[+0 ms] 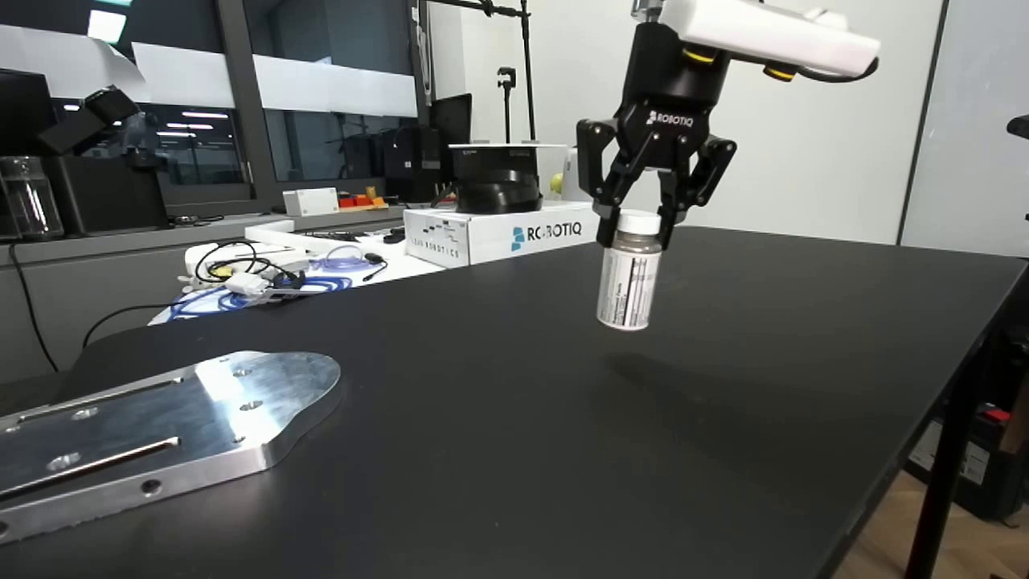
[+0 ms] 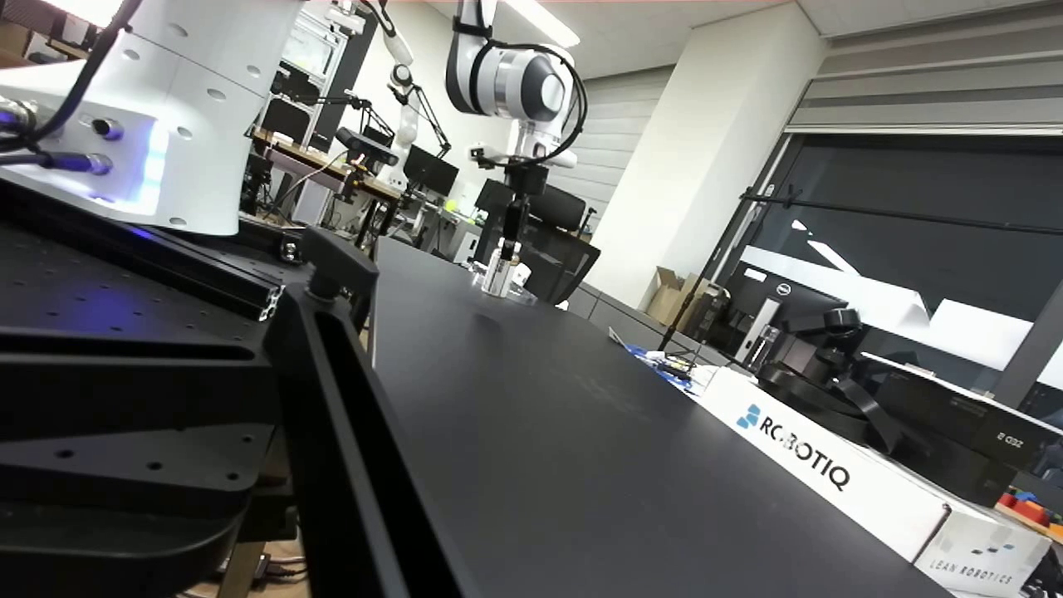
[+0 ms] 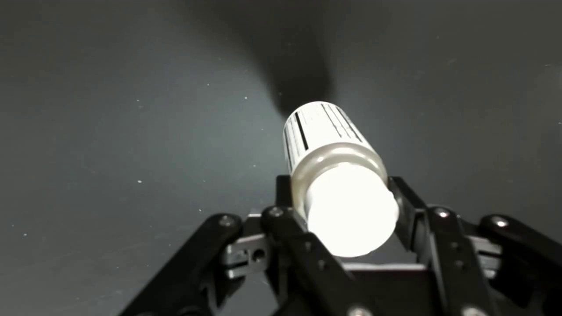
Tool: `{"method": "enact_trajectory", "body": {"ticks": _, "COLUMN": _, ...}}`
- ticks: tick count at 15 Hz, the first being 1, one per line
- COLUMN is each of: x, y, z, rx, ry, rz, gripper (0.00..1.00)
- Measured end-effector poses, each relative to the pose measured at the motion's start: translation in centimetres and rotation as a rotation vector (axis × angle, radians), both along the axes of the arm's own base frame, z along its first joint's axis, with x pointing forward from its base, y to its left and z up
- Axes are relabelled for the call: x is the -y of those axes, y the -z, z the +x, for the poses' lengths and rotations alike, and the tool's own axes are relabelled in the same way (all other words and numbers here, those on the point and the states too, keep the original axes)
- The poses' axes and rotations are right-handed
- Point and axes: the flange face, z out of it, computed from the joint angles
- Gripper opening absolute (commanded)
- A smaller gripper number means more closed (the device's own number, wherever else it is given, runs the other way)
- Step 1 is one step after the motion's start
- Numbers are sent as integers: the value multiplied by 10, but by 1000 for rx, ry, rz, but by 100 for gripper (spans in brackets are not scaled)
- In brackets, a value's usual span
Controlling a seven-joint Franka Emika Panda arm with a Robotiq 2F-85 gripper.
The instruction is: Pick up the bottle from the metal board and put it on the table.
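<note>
The gripper is clamped on the upper part of the bottle, its fingers on either side just by the white cap, and the bottle hangs above the black table, apart from its shadow below. The metal board lies at the left, well apart from the bottle, so the pick appears done and the setting-down remains. In an exterior view the bottle leans slightly, base toward the left; lowered that way, one side of the base would probably touch first, and a release then could topple it and set it rolling. Parting the fingers with a gap left beneath would likely drop it, with much the same result. Because the hold is high, a hard touchdown might also swivel the body in the grip. As for containers, the bottle is capped, and though its shoulder looks translucent, its contents cannot be made out. The white Robotiq box along the table's far edge looks closed, with a black object on top; what is inside is hidden. A clear jar stands at the far left, and whatever it may hold is too indistinct to tell.
</note>
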Motion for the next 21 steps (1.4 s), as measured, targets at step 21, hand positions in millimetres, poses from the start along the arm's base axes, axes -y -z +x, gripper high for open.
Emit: {"method": "enact_trajectory", "body": {"ticks": 21, "x": 51, "y": 24, "z": -4, "rx": -135, "ry": 159, "rz": -33, "gripper": 30}}
